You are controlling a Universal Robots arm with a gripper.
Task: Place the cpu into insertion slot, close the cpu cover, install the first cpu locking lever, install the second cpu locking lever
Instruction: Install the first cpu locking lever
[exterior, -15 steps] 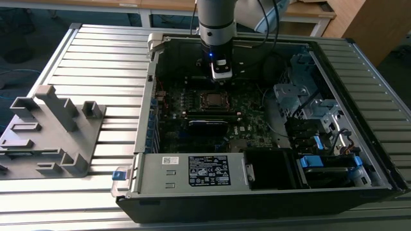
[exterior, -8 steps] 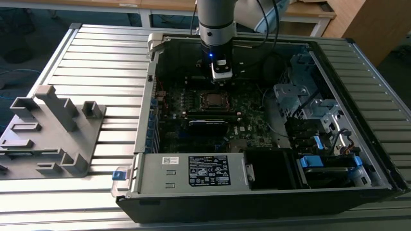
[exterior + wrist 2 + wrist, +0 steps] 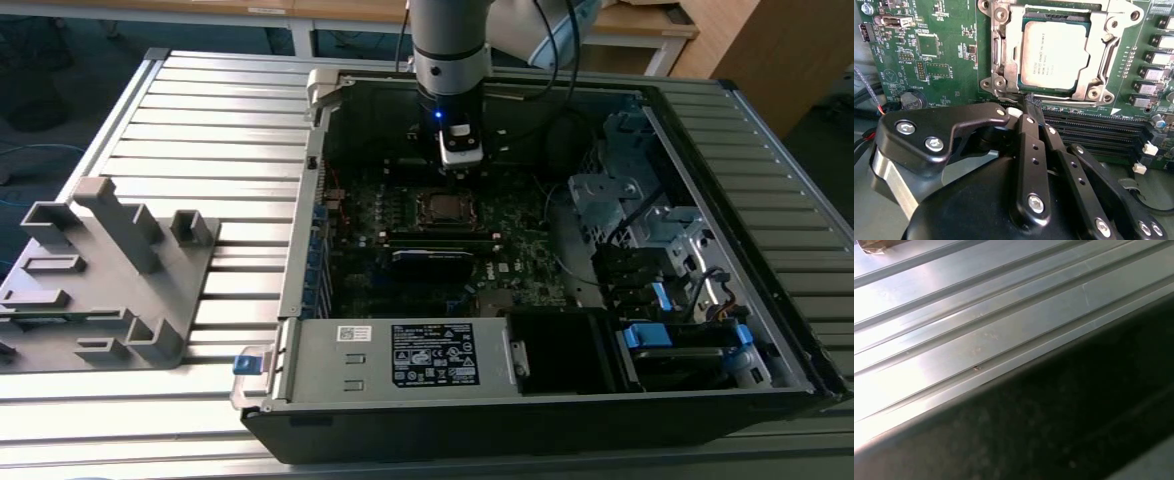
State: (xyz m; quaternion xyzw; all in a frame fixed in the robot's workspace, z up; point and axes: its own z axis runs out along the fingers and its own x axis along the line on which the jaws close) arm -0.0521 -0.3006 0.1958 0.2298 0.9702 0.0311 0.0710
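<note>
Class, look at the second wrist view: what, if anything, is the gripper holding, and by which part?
Nothing visibly held: the gripper is shut, its tips at the rim of the insertion slot, beside the cpu seated under the cpu cover.

A ribbed aluminium desk (image 3: 200, 110) stretches out around the open computer case (image 3: 534, 410), its slats (image 3: 979, 315) catching a bright sheen in the first wrist view. Beyond the case stand pale wooden tables (image 3: 647, 22) over dark floor (image 3: 67, 70); a wooden cabinet (image 3: 787, 50) rises past its far corner on the exterior view's right
</note>
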